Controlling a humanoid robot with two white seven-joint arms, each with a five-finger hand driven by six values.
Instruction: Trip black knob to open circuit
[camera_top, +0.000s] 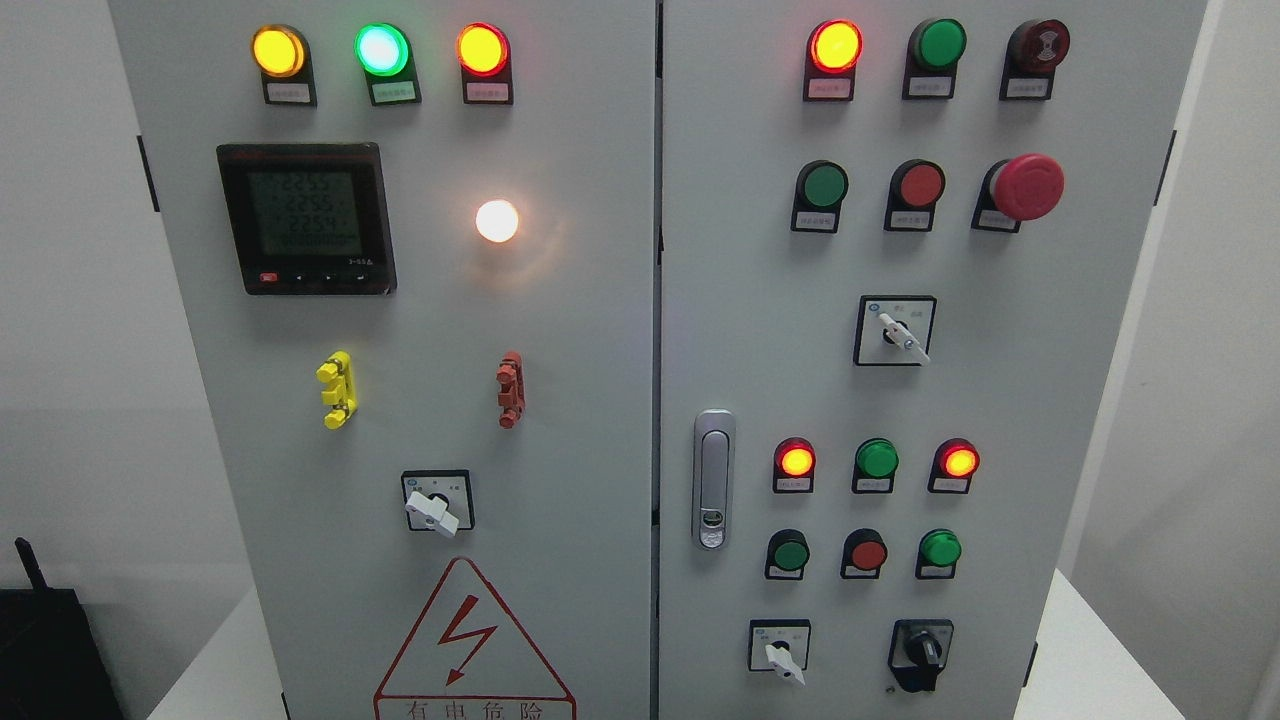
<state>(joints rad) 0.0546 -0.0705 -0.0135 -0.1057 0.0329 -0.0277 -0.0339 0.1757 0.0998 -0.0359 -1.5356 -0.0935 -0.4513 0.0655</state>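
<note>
The black knob (921, 653) sits at the lower right of the right cabinet door (1000, 400), a rotary switch with its pointer end hanging down and slightly left. Beside it to the left is a white-handled selector switch (780, 652). Neither of my hands shows anywhere in the head view, and no arm enters from either side.
The grey cabinet carries lit indicator lamps, green and red push buttons, a red emergency stop mushroom (1025, 186), a silver door handle (713, 478), a digital meter (305, 218) and two more white selectors (898, 333) (434, 508). A dark box (50, 650) stands at lower left.
</note>
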